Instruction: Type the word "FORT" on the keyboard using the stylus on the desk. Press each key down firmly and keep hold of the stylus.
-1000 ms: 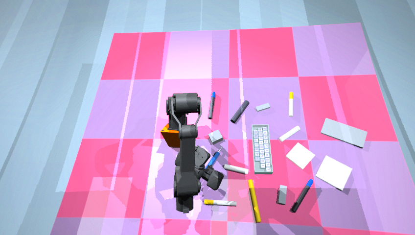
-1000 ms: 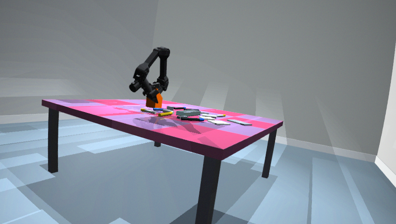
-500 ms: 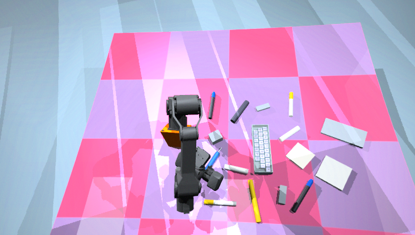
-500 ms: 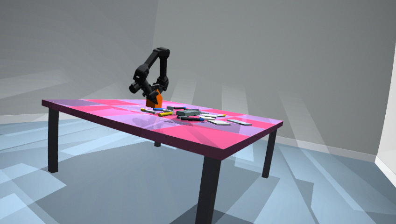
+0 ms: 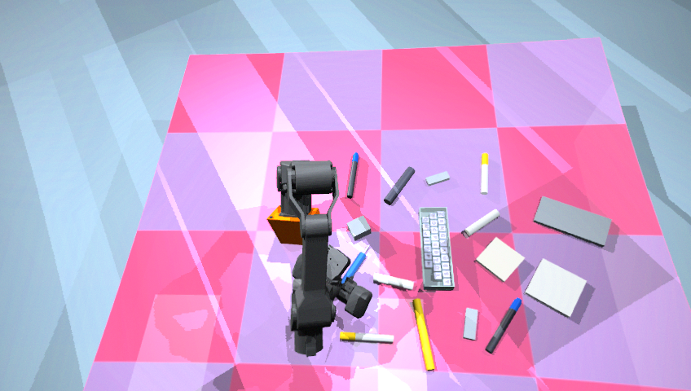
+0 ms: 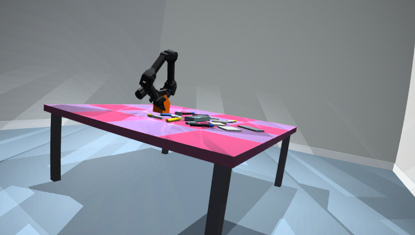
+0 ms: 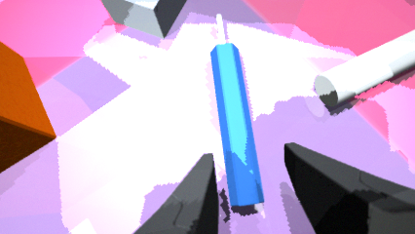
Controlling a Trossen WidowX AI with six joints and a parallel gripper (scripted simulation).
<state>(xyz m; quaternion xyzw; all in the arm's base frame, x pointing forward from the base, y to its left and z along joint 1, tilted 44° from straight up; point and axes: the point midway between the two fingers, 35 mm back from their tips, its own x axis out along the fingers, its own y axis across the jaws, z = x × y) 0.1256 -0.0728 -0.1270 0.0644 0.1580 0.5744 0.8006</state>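
Stylus: blue stylus [image 7: 236, 124] with a thin white tip, lying on the table between the two dark fingers; in the top view [image 5: 355, 265] it sits at centre frame, just right of the arm, tip toward the upper right.
Pincer: pincer [image 7: 245, 187] spread, one finger [image 7: 195, 200] left of the stylus's rear end and the other well to its right; gaps show on both sides, nothing pinched.
Keyboard: grey keyboard [image 5: 436, 248] with pale keys, right of centre in the top view, long side running up and down the frame, apart from the stylus.
Near the stylus: a small grey cube [image 5: 358, 227] just beyond its tip; a white cylinder [image 5: 393, 281] between stylus and keyboard's lower end; an orange block [image 5: 286, 227] to the left, behind the arm.
Farther out: yellow stick [image 5: 423, 334] and yellow-and-white marker [image 5: 366, 336] in the lower middle; blue-capped dark marker [image 5: 503, 325] lower right; white pads [image 5: 555, 287] at right.
Table: pink-and-lilac chequered table [image 6: 221, 147] on dark legs.
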